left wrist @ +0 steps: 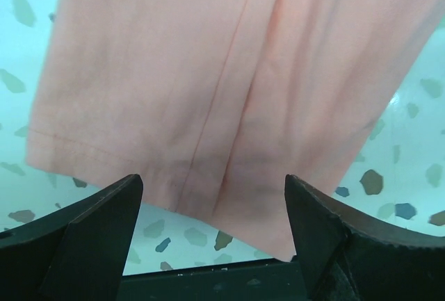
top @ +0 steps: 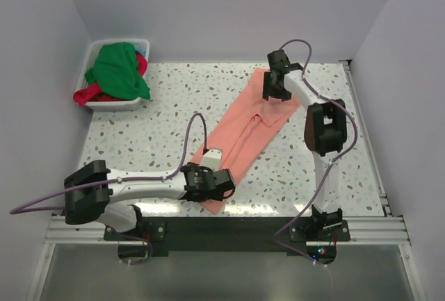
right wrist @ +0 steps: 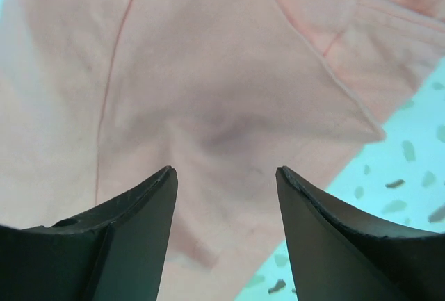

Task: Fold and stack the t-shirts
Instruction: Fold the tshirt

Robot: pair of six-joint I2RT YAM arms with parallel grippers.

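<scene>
So far only the salmon-pink t-shirt (top: 243, 131) lies folded lengthwise right of the tub (top: 94, 51), my left gripper (left wrist: 212, 197) and right gripper (right wrist: 224, 176) wide apart and empty above it; the green t-shirt (top: 118, 68) and red t-shirt (top: 87, 96) wait inside the tub.

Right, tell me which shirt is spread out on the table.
The pink shirt, lying flat in a long strip on the table. The green shirt and the red shirt are bunched up in the white tub at the far left corner.
</scene>
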